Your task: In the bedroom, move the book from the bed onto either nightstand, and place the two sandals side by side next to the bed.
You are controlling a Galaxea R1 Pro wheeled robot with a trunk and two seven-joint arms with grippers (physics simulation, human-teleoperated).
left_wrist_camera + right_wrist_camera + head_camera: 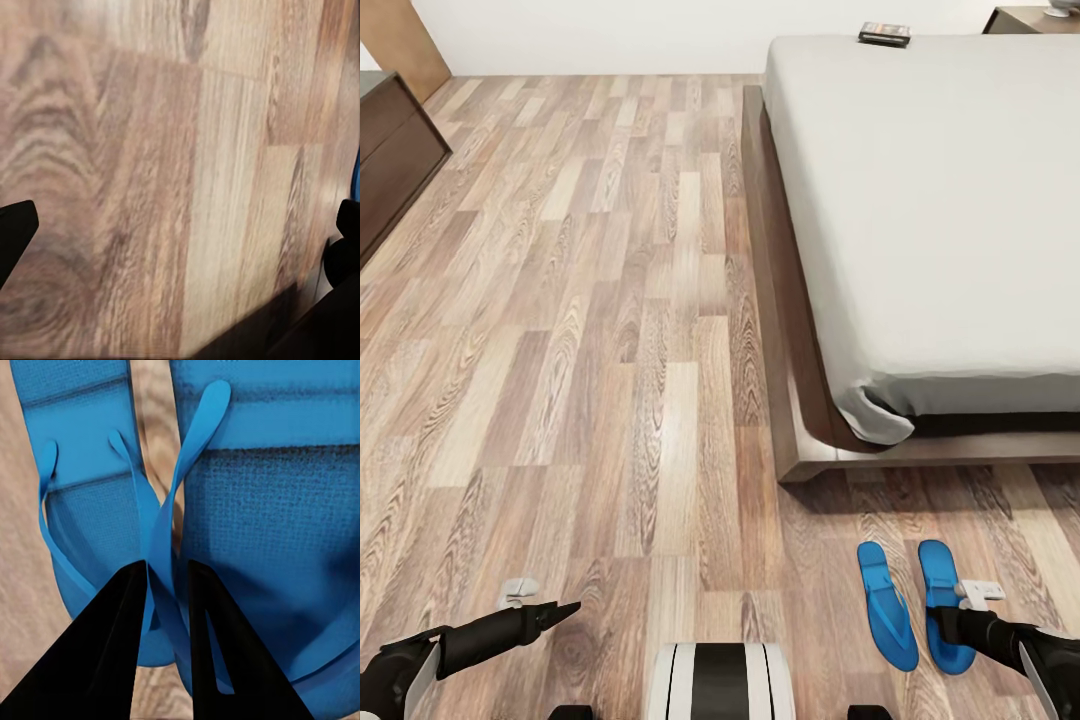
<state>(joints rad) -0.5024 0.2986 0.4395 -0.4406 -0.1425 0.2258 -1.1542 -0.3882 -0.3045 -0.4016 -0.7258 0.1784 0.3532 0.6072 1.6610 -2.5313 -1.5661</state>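
Beside the foot corner of the bed's wooden frame [800, 440], on the plank floor [610, 400], the two sandals [915, 605] lie next to each other, nearly parallel, their long axes running roughly toward the bed and a narrow strip of floor between them. The right gripper [960, 622] sits directly over the sandal nearer the robot's right side, so the right arm is clearly the closer one. The left gripper [565, 608] hangs over bare boards, well apart from both sandals.

Seen from the right wrist, the right gripper [166, 577] has its two dark fingers [112, 645] drawn close together, with a blue thong strap [172, 510] running into the slim gap between them. They appear pinched on that strap, though actual contact at the tips is hard to confirm.

From the left wrist, one dark fingertip [15, 229] shows at one border and another at the opposite border, so that gripper stands wide apart with nothing between but floor.

Far off, the book [885, 33] rests on the mattress at the head edge of the bed, close to the nightstand [1030, 18] at the bed's far corner. Judging by this, the sandals look close to placed, and the book remains to be moved.
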